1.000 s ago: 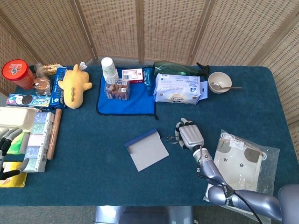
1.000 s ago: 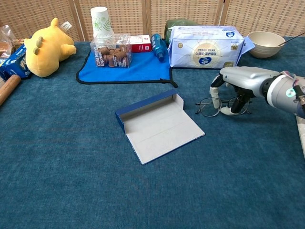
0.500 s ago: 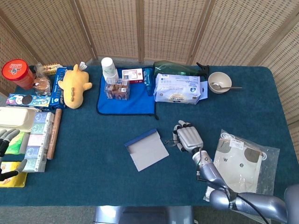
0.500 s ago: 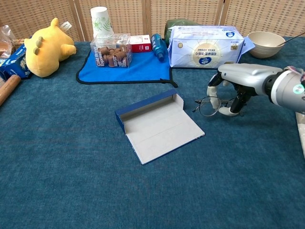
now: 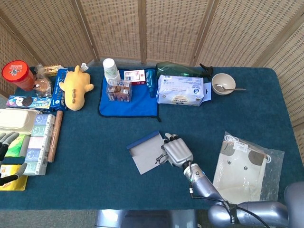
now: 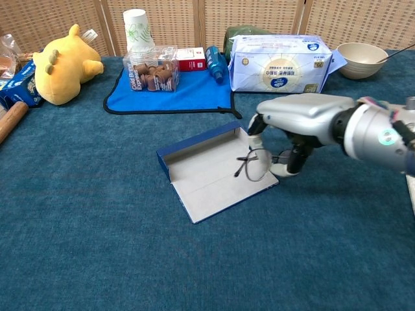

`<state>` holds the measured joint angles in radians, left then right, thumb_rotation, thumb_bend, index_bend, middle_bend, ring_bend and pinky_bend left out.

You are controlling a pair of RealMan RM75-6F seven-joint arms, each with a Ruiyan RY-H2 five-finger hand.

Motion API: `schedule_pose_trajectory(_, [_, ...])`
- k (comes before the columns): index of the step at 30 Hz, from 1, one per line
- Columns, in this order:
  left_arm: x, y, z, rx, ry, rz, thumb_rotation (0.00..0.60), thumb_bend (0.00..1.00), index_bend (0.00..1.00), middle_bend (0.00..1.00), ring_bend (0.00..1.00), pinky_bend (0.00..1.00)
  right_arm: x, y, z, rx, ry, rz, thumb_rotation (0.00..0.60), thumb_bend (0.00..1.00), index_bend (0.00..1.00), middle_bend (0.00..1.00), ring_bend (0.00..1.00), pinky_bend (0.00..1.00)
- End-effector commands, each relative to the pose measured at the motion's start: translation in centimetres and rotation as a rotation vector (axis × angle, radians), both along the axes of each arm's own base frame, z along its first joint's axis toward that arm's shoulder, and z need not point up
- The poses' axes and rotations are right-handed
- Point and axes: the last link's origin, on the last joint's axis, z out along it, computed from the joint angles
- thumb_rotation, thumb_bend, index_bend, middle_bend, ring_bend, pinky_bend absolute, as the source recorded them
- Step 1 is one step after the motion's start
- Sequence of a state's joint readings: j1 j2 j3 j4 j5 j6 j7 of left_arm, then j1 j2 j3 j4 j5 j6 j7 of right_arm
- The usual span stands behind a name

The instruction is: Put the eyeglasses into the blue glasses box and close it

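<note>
So the right hand (image 6: 285,133) is sitting a bit right of centre in the chest view, palm down, with the eyeglasses (image 6: 256,163) pinched underneath it between the thumb and the other fingers. The glasses hang off the table, right over the right-hand edge of the blue glasses box (image 6: 214,170), one lens dangling just above the grey inside of the open flap. In the head view the same hand (image 5: 176,152) shows just below centre, and you can see a bit of the eyeglasses (image 5: 161,158) frame poking out on its left side, over the box (image 5: 147,153).

The box lies open and flat on the teal table (image 6: 97,246), blue back wall standing up along its upper-left edge, nothing inside it that I can see.

The left hand (image 5: 7,159) only shows at the far left edge of the head view, fingers spread apart, holding nothing, well away from the box.

Up along the top of both views: a yellow plush toy (image 6: 61,61) at upper left, a blue cloth (image 6: 175,94) with a paper cup (image 6: 136,29) standing on it, a wet wipes pack (image 6: 282,63), and a bowl (image 6: 363,59) with a spoon in it at upper right. A clear plastic bag (image 5: 244,164) lies at lower right in the head view.
</note>
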<state>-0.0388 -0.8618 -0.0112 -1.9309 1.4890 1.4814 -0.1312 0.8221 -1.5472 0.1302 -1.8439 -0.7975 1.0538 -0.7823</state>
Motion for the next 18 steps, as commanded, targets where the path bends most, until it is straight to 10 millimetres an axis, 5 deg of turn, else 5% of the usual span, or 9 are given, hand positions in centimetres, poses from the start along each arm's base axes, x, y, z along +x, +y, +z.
schedule_pose_trajectory(1, [0.0,-0.1,0.0,0.002,-0.001,0.002,0.600,0.30,0.07,0.10,0.00,0.00,1.4,0.2,-0.9,0.010,0.017,0.032,0.600,0.34,0.58,0.30,0.13,0.21])
schedule_pose_trajectory(18, [-0.3,-0.1,0.0,0.006,-0.005,0.003,0.600,0.30,0.07,0.10,0.00,0.00,4.9,-0.8,-3.6,-0.018,0.095,0.096,0.600,0.33,0.51,0.27,0.12,0.21])
